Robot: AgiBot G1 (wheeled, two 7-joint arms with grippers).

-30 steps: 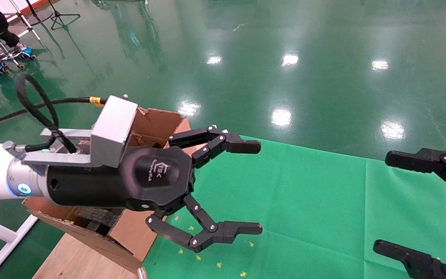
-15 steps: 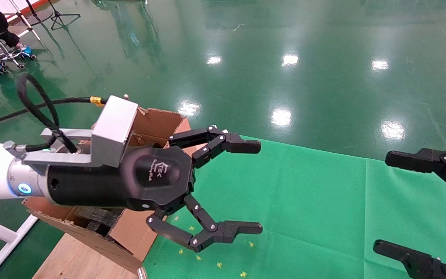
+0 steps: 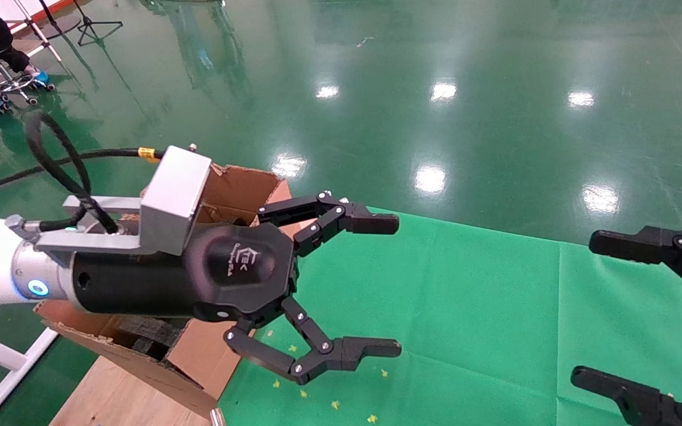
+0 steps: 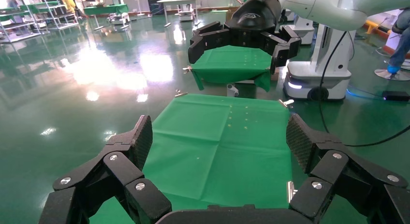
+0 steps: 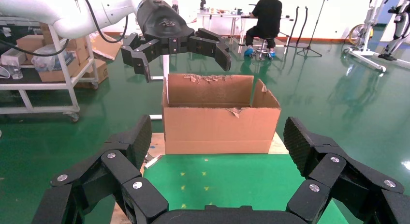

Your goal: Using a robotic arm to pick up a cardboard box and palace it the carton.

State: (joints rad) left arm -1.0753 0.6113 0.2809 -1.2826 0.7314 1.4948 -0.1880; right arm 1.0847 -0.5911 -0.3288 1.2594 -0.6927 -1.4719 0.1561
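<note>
Carton (image 3: 240, 183) holds dark foam blocks (image 3: 151, 334); left pincer (image 3: 376, 287) spread, empty

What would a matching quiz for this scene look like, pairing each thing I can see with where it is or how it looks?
Things:
1. left end effector on the white arm
2. right black end effector
3. large brown corrugated carton with torn rims
4. green cloth on the table

Descriptions:
A. spread flat, with small yellow specks on it
B. open, at the right edge of the head view
C. standing beyond the cloth's left end, top open
D. open and empty, above the cloth beside the carton

Pairs: 1-D, 2-B, 3-C, 4-A
</note>
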